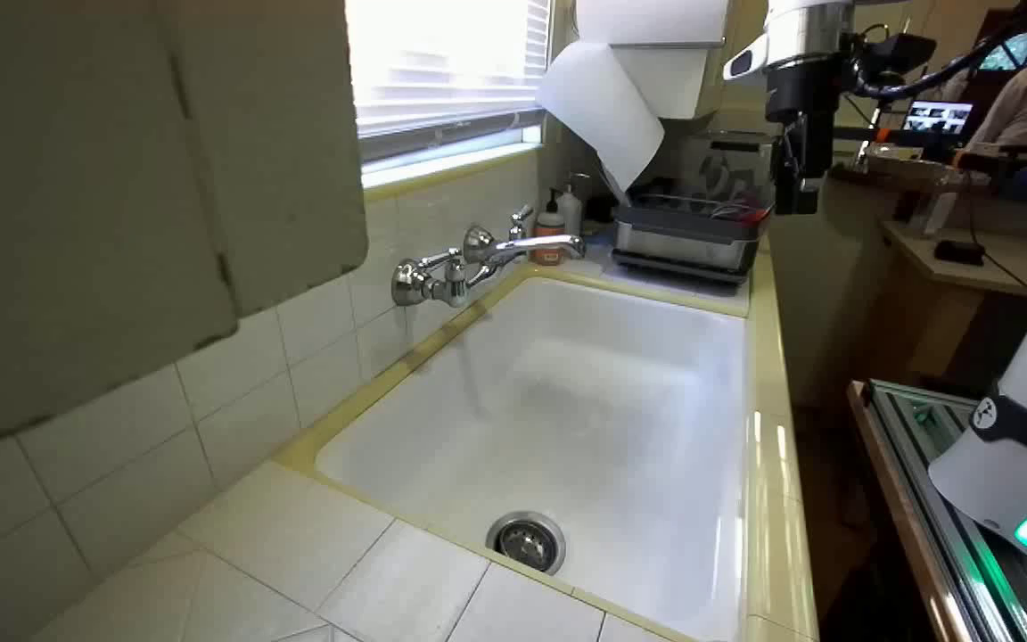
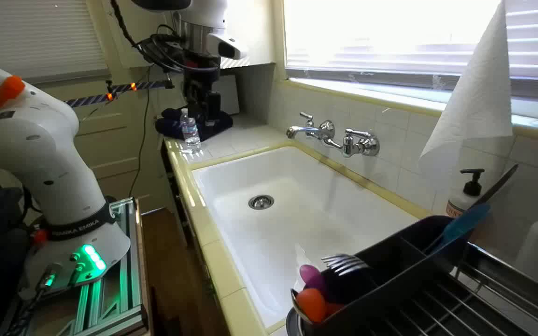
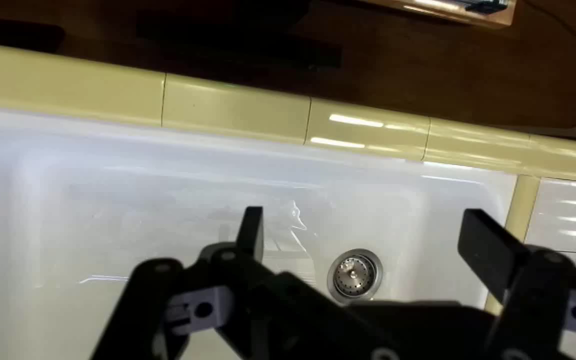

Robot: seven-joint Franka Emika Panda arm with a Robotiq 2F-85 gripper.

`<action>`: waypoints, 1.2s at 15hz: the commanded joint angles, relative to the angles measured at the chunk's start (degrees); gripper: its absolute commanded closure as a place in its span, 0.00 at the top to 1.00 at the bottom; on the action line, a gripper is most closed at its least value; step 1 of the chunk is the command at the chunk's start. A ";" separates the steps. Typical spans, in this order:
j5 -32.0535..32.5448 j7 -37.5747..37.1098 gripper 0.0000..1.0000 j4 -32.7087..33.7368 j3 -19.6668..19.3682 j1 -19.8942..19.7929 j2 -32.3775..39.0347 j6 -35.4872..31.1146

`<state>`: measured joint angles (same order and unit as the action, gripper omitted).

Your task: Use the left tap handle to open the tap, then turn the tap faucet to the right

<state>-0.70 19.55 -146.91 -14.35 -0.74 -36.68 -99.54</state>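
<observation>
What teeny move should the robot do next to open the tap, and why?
I'd probably ease the gripper toward the left handle, since the task begins with that handle. The gripper is open and holds nothing, but both exterior views show it well apart from the handle, and the wrist view shows the sink and drain, with no handle in sight.

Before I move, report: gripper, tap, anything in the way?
Gripper open, away from tap. Spout not visibly running. Possible snag: paper towel hanging by the window.
</observation>
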 commanded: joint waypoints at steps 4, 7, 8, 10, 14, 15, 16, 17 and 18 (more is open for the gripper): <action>-0.52 0.52 1.00 0.07 0.96 -1.09 0.18 0.08; -0.52 0.52 1.00 0.07 0.96 -1.09 0.18 0.08; -0.52 0.52 1.00 0.07 0.96 -1.09 0.18 0.08; -0.52 0.52 1.00 0.07 0.96 -1.09 0.18 0.08; -1.59 -1.16 1.00 2.01 0.49 -2.28 1.23 -5.56; -2.14 -1.43 1.00 2.65 0.22 -2.50 1.70 -7.38; -2.77 -1.50 1.00 3.55 0.15 -2.52 2.34 -9.41; -3.23 -1.54 1.00 4.09 0.23 -2.52 3.08 -11.66; -3.78 -1.50 1.00 4.58 0.29 -2.39 4.24 -14.32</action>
<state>-2.42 18.73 -144.34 -14.18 -2.90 -35.63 -108.77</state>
